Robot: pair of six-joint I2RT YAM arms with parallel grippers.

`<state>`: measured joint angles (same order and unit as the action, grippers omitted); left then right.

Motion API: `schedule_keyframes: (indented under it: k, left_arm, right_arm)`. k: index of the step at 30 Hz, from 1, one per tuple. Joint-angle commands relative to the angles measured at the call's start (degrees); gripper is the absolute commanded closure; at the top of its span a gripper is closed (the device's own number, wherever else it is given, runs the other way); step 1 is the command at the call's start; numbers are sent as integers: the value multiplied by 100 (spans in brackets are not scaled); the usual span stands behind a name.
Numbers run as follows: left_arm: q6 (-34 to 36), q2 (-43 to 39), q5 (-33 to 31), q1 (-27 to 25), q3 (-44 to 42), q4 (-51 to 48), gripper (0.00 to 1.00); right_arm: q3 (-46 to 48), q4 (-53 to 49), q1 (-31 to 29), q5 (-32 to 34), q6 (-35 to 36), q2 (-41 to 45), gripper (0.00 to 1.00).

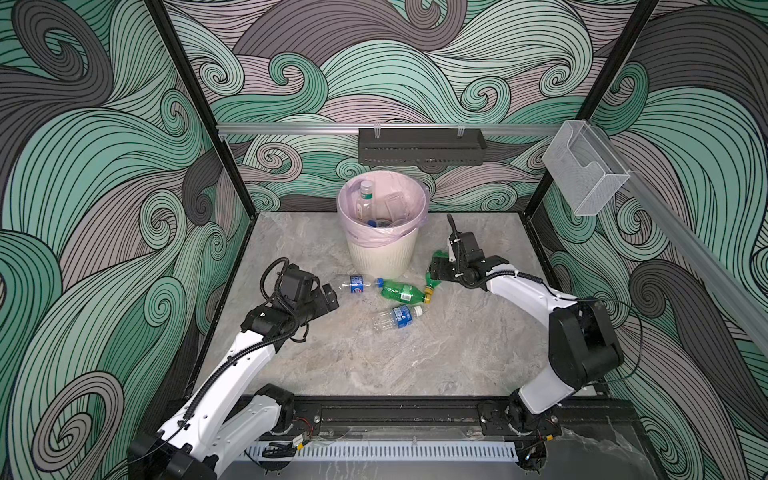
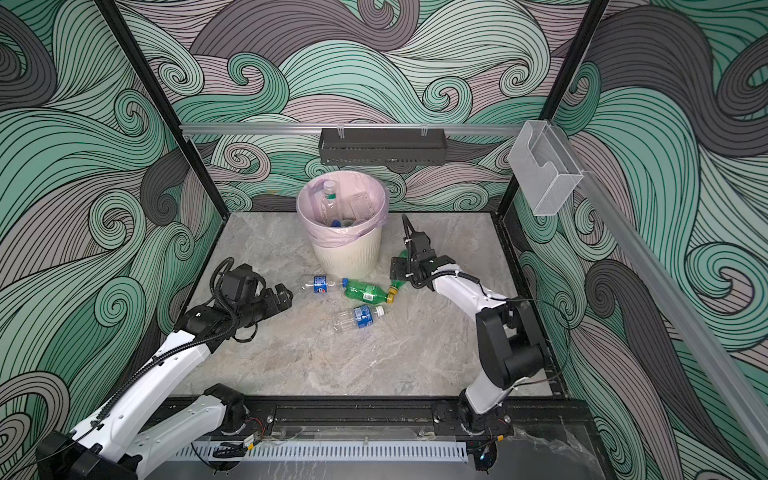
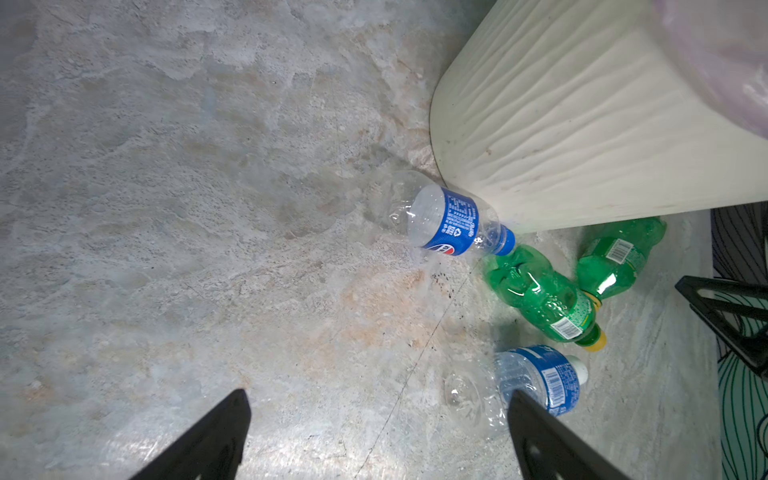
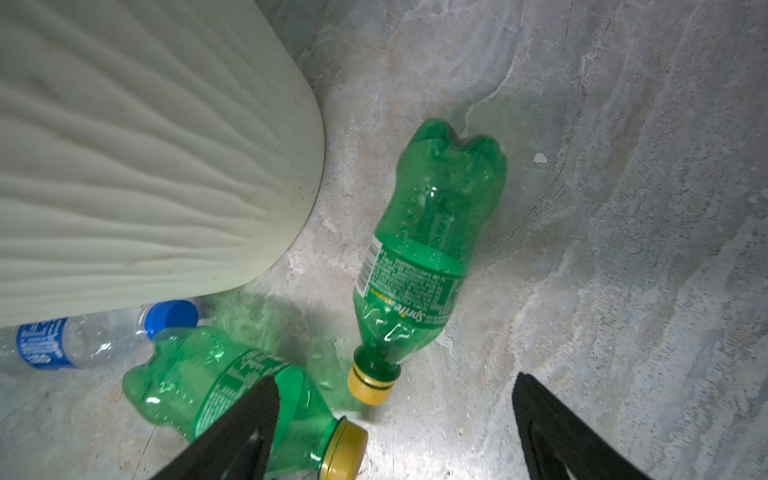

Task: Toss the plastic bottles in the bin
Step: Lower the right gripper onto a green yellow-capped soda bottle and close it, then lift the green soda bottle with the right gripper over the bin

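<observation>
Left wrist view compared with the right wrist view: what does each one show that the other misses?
Only the left wrist: the clear white-capped bottle near the open left pincer. Only the right wrist: the word Sprite on one green bottle. Both: the bin, that bottle, the other green bottle and the blue-capped bottle.

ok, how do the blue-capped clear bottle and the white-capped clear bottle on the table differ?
Cap: the blue-capped bottle has a blue one, the white-capped bottle a white one. Place: the blue-capped bottle lies by the base of the bin; the white-capped bottle lies farther out in the open. Both are clear, blue-labelled, on their sides on the table, not binned.
</observation>
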<state>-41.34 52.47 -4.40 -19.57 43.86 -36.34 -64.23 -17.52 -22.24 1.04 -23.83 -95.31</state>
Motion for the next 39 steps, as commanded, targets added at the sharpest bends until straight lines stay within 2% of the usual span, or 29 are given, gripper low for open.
schedule_keyframes:
  k: [1, 6, 12, 23, 31, 36, 39]
  left_arm:
    - [126, -105, -166, 41, 0, -247, 1]
    - [178, -105, -197, 50, -18, -276, 1]
    - [214, -114, -219, 60, -35, -321, 1]
    - [267, -49, -236, 76, -26, -296, 1]
    - [292, 79, -219, 76, 18, -262, 1]
    - [315, 131, -236, 87, 42, -232, 1]
    - [392, 194, -275, 94, 92, -272, 1]
  right_arm:
    - [-268, 305, 103, -50, -329, -330, 13]
    - [-484, 688, 317, -481, -406, -977, 16]
    - [-846, 663, 454, -586, -425, -1541, 18]
    - [-943, 751, 596, -890, -228, -1987, 28]
    - [-740, 700, 624, -1010, 93, -1751, 38]
    - [-435, 554, 633, -993, 320, -1205, 41]
    - [-122, 516, 673, -1302, 324, -726, 42]
